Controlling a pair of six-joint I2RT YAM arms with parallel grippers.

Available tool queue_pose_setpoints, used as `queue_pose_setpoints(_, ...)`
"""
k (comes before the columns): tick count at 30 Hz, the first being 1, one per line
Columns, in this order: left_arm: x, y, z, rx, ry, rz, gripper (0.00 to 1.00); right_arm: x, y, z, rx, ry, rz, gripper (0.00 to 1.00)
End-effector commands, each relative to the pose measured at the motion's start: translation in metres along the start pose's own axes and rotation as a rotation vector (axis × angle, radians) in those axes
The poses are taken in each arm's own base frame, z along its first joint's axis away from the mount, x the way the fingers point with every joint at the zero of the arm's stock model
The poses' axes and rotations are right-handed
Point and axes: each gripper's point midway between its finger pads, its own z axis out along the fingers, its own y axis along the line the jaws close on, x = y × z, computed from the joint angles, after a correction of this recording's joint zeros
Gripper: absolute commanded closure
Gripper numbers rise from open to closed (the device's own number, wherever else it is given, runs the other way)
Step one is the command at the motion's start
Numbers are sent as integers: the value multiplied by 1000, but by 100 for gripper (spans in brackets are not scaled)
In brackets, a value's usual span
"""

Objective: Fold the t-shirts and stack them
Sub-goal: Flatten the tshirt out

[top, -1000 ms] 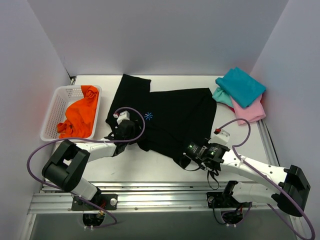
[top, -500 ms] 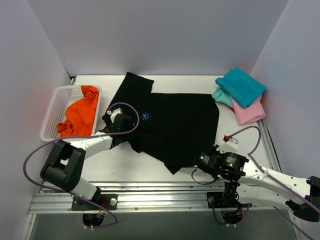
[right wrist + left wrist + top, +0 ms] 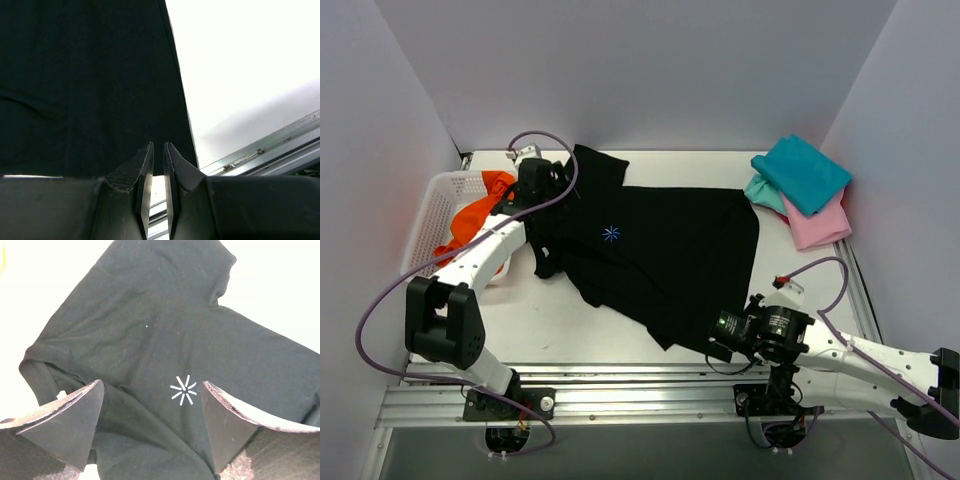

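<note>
The black t-shirt lies spread on the table, its light-blue starburst facing up. My left gripper hovers over the shirt's left sleeve beside the basket. In the left wrist view it is open wide, with the shirt and starburst below. My right gripper is at the shirt's near hem. In the right wrist view it is nearly shut, its tips empty by the hem. An orange shirt lies in the basket. Folded teal and pink shirts are stacked at the far right.
A white mesh basket stands at the far left against the wall. The metal rail runs along the table's near edge, just below my right gripper. White walls close in the left, back and right sides.
My left gripper moved from the shirt's near left edge up to the far left by the basket. My right gripper pulled back toward the near edge, and the shirt spread flatter.
</note>
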Motion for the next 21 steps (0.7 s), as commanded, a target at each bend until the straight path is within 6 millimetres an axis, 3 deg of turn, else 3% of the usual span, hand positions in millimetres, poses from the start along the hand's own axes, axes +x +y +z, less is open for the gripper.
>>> queue_pose_setpoints(1,-20,-14,-9,83,-10,32,12,-22,1,-6,5,-83,22,89)
queue_pose_setpoints(3,-23,-28,-15,157,-21,38,10,-29,21,-10,-50,-115,-22,89)
queue_pose_setpoints(5,-20,-34,-13,186,-3,40,10,-37,64,-13,-172,-176,-5,88)
queue_pose_setpoints(6,-12,-34,-6,184,21,39,10,-42,79,-17,-213,-207,-93,88)
queue_pose_setpoints(7,-8,-36,-2,194,35,39,10,-46,111,-23,-302,-233,-40,88)
queue_pose_setpoints(10,13,-37,18,216,92,36,10,-64,158,-17,-352,-341,-116,83)
queue_pose_setpoints(13,33,-39,33,230,159,36,11,-79,192,23,-377,-266,-149,91)
queue_pose_setpoints(14,33,-40,36,234,165,36,11,-93,181,77,-286,-210,-135,97)
queue_pose_setpoints(15,39,-40,42,233,181,37,11,-79,194,91,-358,-85,-150,100)
queue_pose_setpoints(17,39,-42,46,241,184,40,11,-84,186,137,-247,-52,-176,100)
queue_pose_setpoints(18,44,-40,53,232,197,45,11,-87,182,150,-213,-46,-174,100)
queue_pose_setpoints(19,46,-39,56,227,205,49,11,-79,175,173,-173,-9,-181,100)
queue_pose_setpoints(21,50,-37,68,215,220,53,12,-86,166,199,-159,34,-136,100)
